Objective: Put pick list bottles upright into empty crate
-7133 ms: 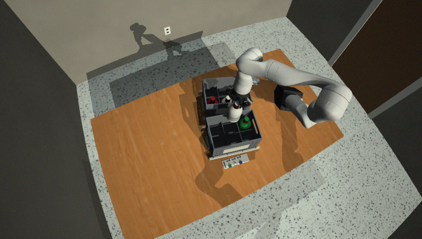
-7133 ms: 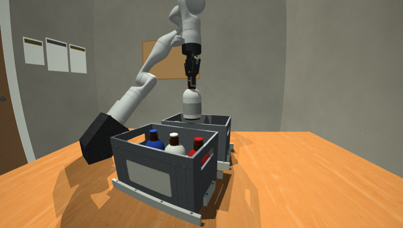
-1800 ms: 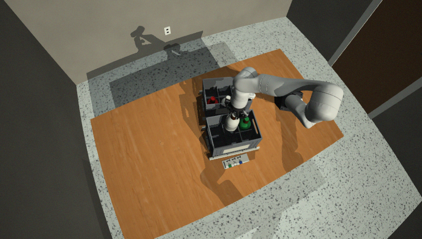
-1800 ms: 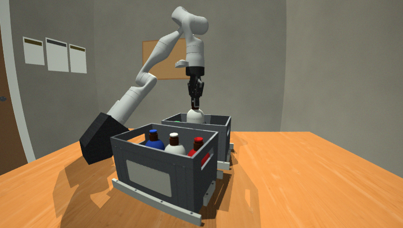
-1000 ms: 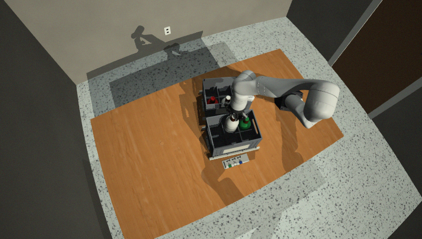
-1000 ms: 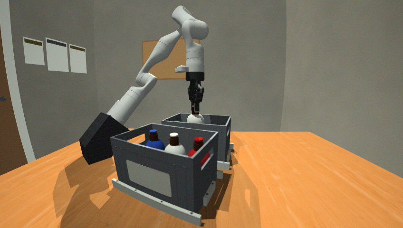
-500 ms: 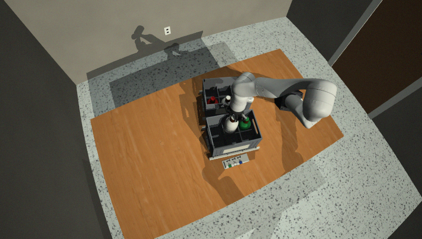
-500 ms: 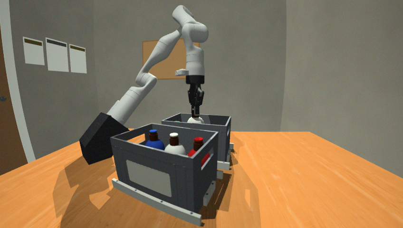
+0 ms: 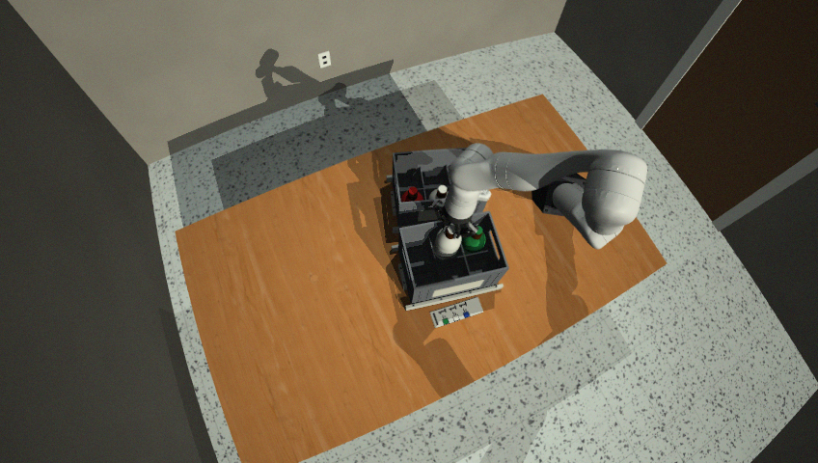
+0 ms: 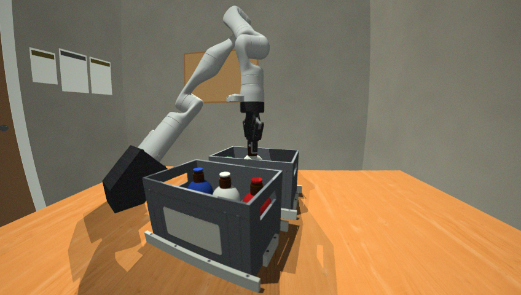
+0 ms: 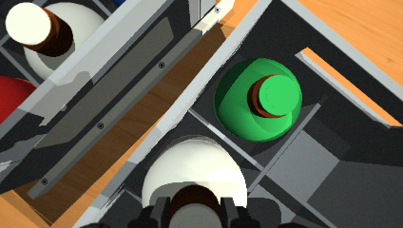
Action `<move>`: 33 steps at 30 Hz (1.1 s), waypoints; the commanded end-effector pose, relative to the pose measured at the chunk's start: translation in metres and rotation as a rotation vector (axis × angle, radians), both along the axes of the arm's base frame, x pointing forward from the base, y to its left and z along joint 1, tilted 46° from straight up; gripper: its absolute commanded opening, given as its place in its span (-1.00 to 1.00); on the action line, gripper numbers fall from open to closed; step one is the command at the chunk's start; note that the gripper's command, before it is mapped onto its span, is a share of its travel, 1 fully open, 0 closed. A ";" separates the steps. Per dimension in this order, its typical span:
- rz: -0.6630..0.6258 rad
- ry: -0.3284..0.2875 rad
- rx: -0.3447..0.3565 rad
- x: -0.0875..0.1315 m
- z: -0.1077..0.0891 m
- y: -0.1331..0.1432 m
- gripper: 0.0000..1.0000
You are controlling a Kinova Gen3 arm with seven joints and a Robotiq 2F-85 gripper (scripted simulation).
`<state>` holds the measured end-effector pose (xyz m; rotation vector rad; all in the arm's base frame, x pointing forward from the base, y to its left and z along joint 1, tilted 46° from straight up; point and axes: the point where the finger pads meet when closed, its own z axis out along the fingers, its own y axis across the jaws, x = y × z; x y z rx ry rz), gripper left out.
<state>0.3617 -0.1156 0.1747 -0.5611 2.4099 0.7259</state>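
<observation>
Three capped bottles stand in the nearer crate [image 9: 436,153] [image 10: 233,233] [image 11: 90,62]: the blue bottle [image 10: 199,187] [image 11: 119,1], the loose white bottle [image 9: 441,193] [image 10: 225,192] [image 11: 86,24] and the red bottle [image 9: 412,196] [image 10: 254,195] [image 11: 14,97]. Pale rails [image 9: 453,297] [image 10: 201,257] [image 11: 119,114] edge the crates on the wood-grained orange worktop [image 9: 286,315] [image 10: 365,219] [image 11: 371,28], which is crossed by brown shadows. Just beyond is the second crate [image 9: 422,286] [image 10: 289,179] [image 11: 177,116], level, with the green bottle [image 9: 475,242] [image 11: 238,100] upright in one compartment. Beside it, in the neighbouring compartment, is the gripped white bottle [image 9: 448,244] [image 10: 252,157] [image 11: 195,161], its brown neck clamped by the tool [image 9: 459,229] [image 10: 252,149] [image 11: 195,209]; whether its base touches the crate floor, I cannot tell. On that crate's far side lies the pick list [image 9: 457,313], marked green, white and blue, its figures too small to read.

Farther back, the grey arm [image 9: 533,172] [image 10: 219,60] bends above the crates. Three white sheets [image 10: 73,76] and a tan corkboard [image 10: 223,89] hang on grey walls [image 10: 310,72]. From above, pale floor [image 9: 660,355] with dark speckles surrounds the worktop, a white outlet [image 9: 324,59] sits on the beige wall [image 9: 201,57], and a brown door [image 9: 746,86] [image 10: 10,164] stands off to one side.

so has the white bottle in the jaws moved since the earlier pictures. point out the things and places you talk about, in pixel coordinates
Yes, the white bottle [image 9: 448,243] [image 10: 252,157] [image 11: 195,166] has moved down: earlier it hung above the far crate's rim [image 10: 278,149], now it's mostly below.
</observation>
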 end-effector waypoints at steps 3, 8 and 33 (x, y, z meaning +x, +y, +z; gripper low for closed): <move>0.003 -0.006 0.000 0.003 -0.004 0.004 -0.80; 0.003 -0.007 0.000 0.005 -0.007 0.007 -0.80; 0.000 -0.002 0.000 0.007 -0.012 0.010 -0.80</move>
